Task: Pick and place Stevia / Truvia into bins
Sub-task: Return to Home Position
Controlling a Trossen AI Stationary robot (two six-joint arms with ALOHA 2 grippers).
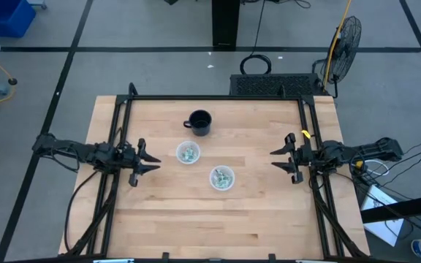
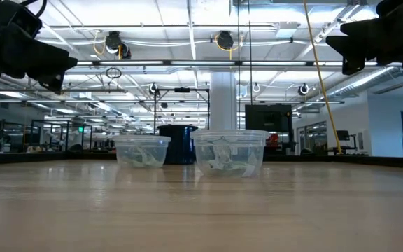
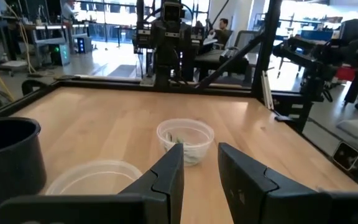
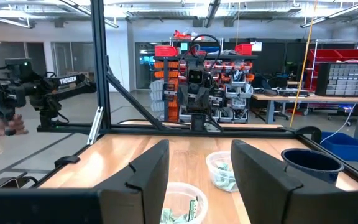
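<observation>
Two clear plastic cups stand on the wooden table: one [image 1: 188, 153] left of centre, one [image 1: 221, 177] nearer and to the right. Each holds light green and white sweetener packets [image 1: 188, 153] [image 1: 222, 177]; the packets also show through the cup walls in the low view [image 2: 224, 159]. My left gripper [image 1: 154, 158] hovers open and empty at the table's left side, pointing at the cups. My right gripper [image 1: 275, 158] hovers open and empty at the table's right side, pointing left. Both cups show in the left wrist view [image 3: 185, 140] and the right wrist view [image 4: 224, 170].
A black mug [image 1: 199, 122] with a handle stands behind the cups toward the far edge. A dark metal frame [image 1: 218, 98] runs around the table. A person's hand [image 4: 8, 126] shows in the room beyond the table's left side. Bare wood lies along the near edge [image 1: 210, 226].
</observation>
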